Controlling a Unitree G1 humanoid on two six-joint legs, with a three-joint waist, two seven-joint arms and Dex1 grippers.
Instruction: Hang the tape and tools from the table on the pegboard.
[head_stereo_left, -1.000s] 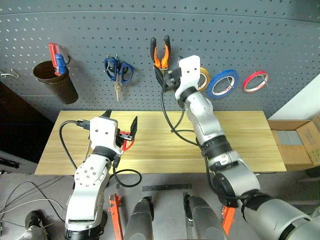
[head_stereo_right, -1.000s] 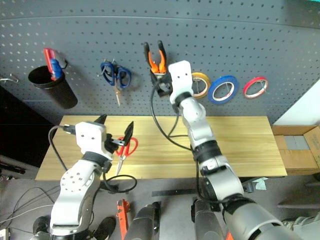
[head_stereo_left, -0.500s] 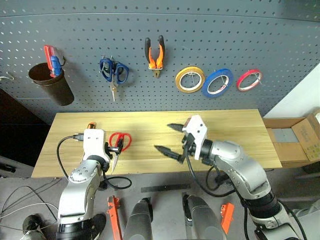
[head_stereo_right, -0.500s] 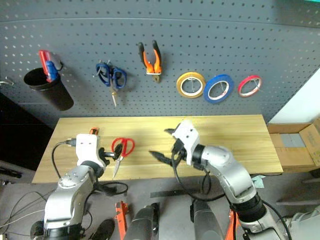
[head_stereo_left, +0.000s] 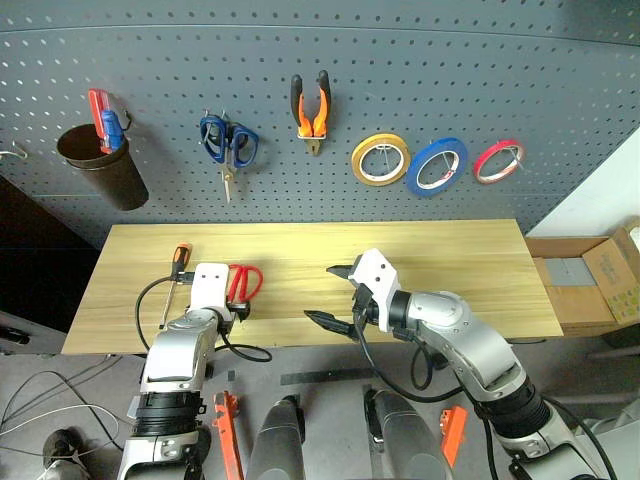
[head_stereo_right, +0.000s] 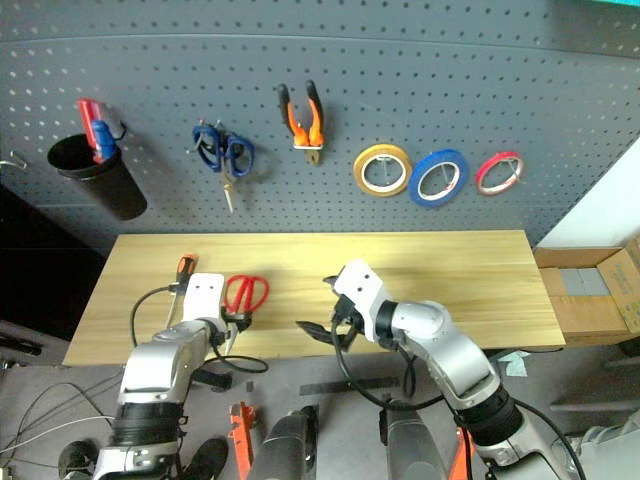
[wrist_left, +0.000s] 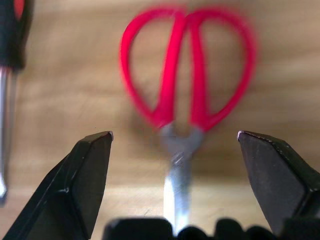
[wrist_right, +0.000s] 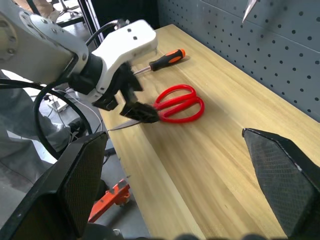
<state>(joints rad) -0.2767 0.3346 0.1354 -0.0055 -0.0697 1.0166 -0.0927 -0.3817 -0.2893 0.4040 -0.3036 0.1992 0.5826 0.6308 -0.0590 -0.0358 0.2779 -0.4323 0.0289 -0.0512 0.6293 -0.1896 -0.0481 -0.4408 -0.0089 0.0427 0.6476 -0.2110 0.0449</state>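
On the dark grey pegboard (head_stereo_left: 520, 70) hang the orange-and-black pliers (head_stereo_left: 311, 105) and the blue tape (head_stereo_left: 437, 165). The red-handled scissors (head_stereo_left: 246, 281) and the screwdriver (head_stereo_left: 177, 265) lie at the left of the wooden table (head_stereo_left: 460, 260). My left gripper (wrist_left: 175, 136) is open and low over the scissors (wrist_left: 186, 85), one finger on each side of their pivot. From the right wrist, the left gripper (wrist_right: 136, 106) is seen over the blades. My right gripper (head_stereo_left: 325, 294) hangs open and empty above the table's front middle.
Blue-handled scissors (head_stereo_left: 231, 143), a yellow tape ring (head_stereo_left: 379, 160) and a red tape ring (head_stereo_left: 498, 160) also hang on the board. A dark cup (head_stereo_left: 103, 168) with tools hangs at its left. A cardboard box (head_stereo_left: 600, 285) stands beyond the table's right end.
My right gripper has left the pliers on the pegboard and come down and back over the table. My left gripper has sunk and tipped down over the red scissors.
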